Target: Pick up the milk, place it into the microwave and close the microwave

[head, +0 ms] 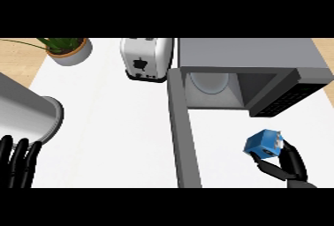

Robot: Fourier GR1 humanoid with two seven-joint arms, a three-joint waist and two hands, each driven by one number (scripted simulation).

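Observation:
The milk (263,144) is a small blue carton with a white side, held above the counter at the lower right. My right hand (287,165) is curled round it from below, thumb and fingers on its sides. The microwave (251,53) stands at the back right, grey, with its cavity open and a round white turntable (210,82) inside. Its door (182,132) swings out toward me, left of the carton. My left hand (17,161) rests at the lower left edge with straight fingers pointing up.
A white toaster (146,58) stands just left of the microwave. A potted plant (67,47) sits at the back left. A large metal pot (26,112) stands at the left edge, right above my left hand.

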